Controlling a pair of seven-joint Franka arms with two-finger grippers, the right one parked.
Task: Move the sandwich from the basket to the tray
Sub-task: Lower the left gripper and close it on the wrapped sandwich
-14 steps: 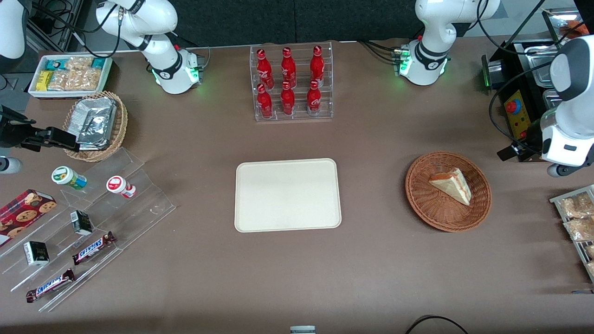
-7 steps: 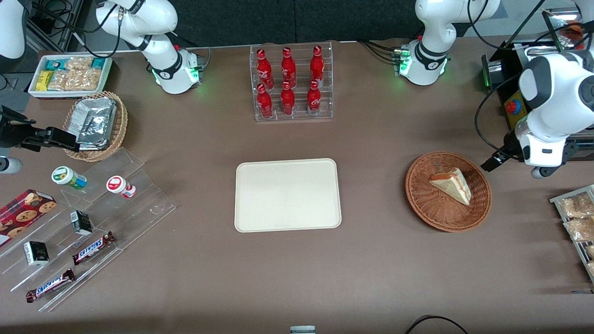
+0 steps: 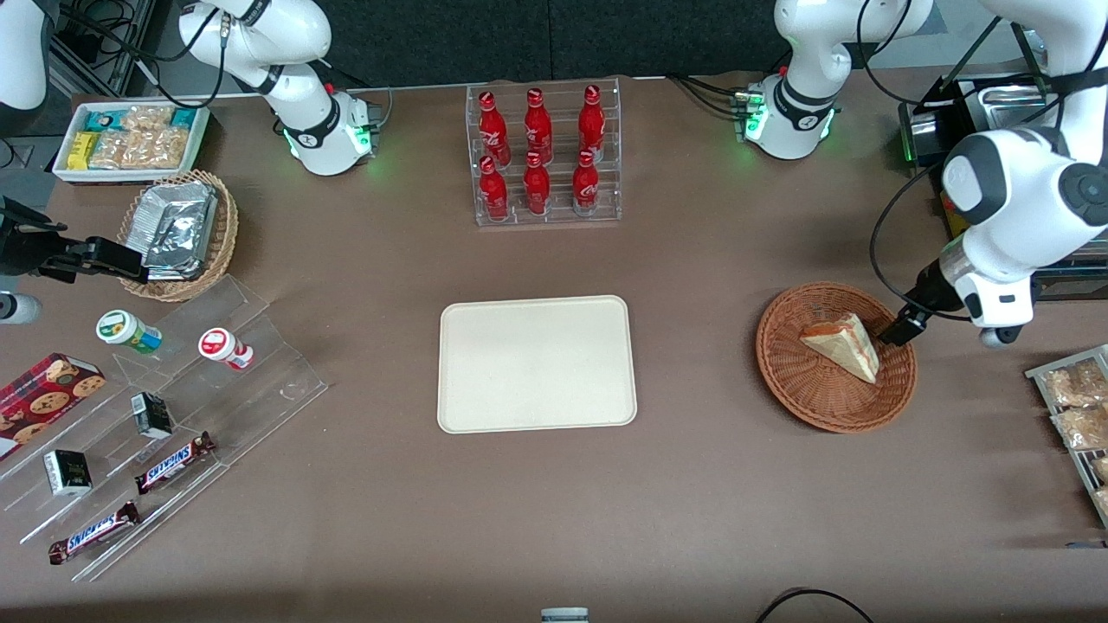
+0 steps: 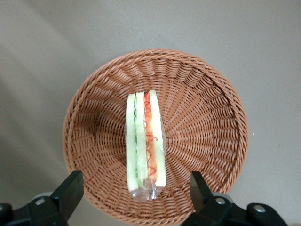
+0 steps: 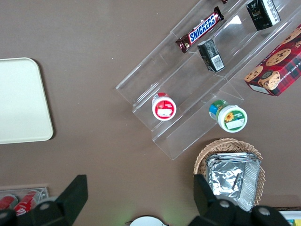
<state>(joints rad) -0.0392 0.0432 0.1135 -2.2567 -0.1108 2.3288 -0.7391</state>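
The sandwich [image 3: 841, 346], a clear-wrapped wedge of pale bread, lies in the reddish-brown wicker basket [image 3: 809, 394]. In the left wrist view the sandwich [image 4: 145, 146] shows its red and green filling edge-on in the middle of the basket [image 4: 207, 117]. My gripper [image 3: 898, 330] hangs over the basket's rim on the side toward the working arm's end. It stands open [image 4: 135, 195], its black fingers [image 4: 70, 188] spread wider than the sandwich and touching nothing. The cream tray [image 3: 537, 363] lies bare at the table's middle, a good way from the basket toward the parked arm's end.
A clear rack of red bottles [image 3: 544, 156] stands farther from the camera than the tray. A black machine [image 3: 961, 164] and a rack of snack packets [image 3: 1078, 415] flank the working arm. Acrylic shelves with snacks [image 3: 156, 415], a foil-packet basket [image 3: 177, 234] and a white box [image 3: 130, 138] sit at the parked arm's end.
The working arm has swung in from the table's end toward the basket, bringing the gripper over the basket's rim. Sandwich, basket and tray have not moved.
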